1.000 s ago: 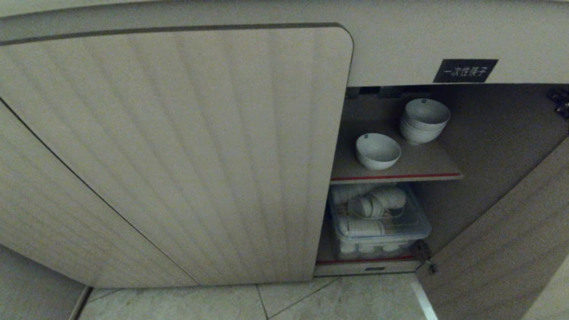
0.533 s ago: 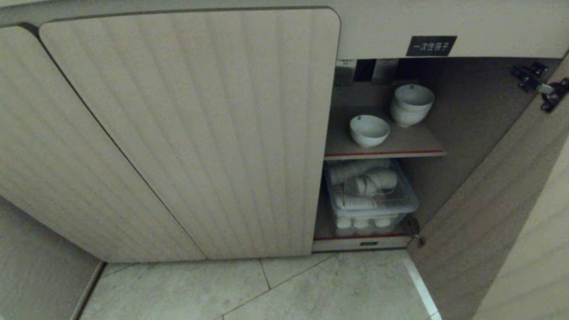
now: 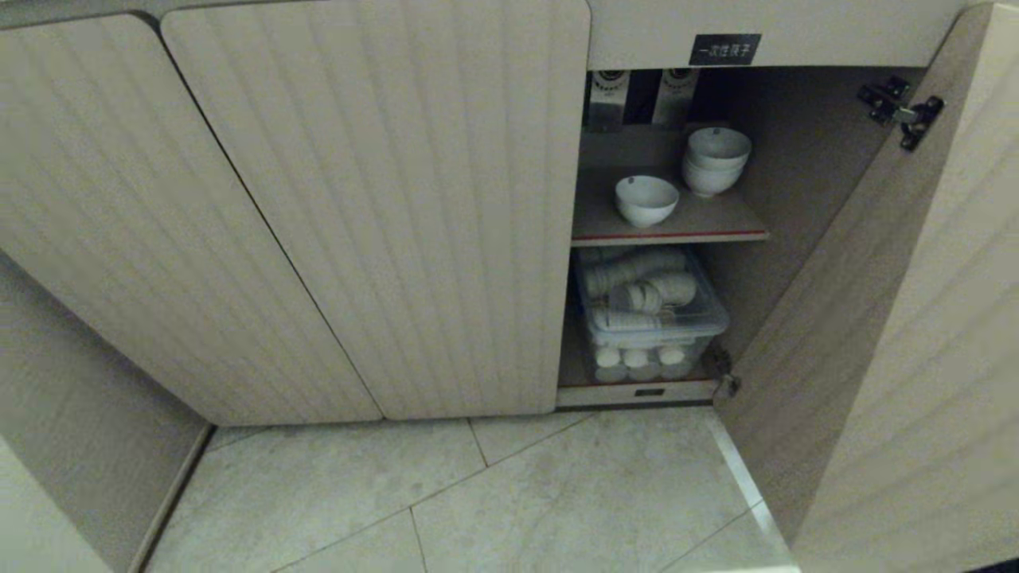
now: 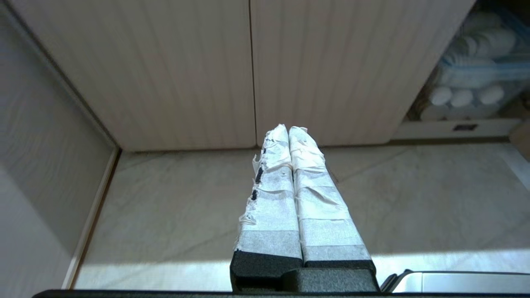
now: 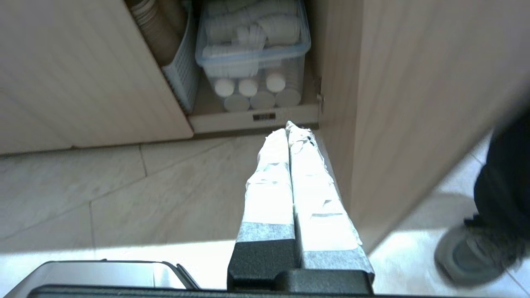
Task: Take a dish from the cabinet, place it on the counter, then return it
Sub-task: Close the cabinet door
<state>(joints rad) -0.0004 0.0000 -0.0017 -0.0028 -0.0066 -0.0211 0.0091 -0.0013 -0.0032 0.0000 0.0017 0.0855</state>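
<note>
On the red-edged shelf [image 3: 669, 236] inside the open cabinet [image 3: 804, 207], the dish [image 3: 646, 200] sat alone in the head view, near the stack of bowls [image 3: 716, 163] farther back; a clear bin [image 3: 651, 318] of white cups lay below. In the left wrist view, the left gripper [image 4: 288, 131] hung above the floor tiles [image 4: 174, 207] with its taped fingers pressed together, empty. In the right wrist view, the right gripper [image 5: 287, 127] was likewise closed and empty, beside the open door [image 5: 397, 103], with a person's shoe [image 5: 472, 256] nearby.

Red-edged shelf [image 3: 700, 227] bearing single white bowl [image 3: 646, 200] beside stacked bowls [image 3: 716, 161], clear bin [image 3: 700, 318] below
</note>
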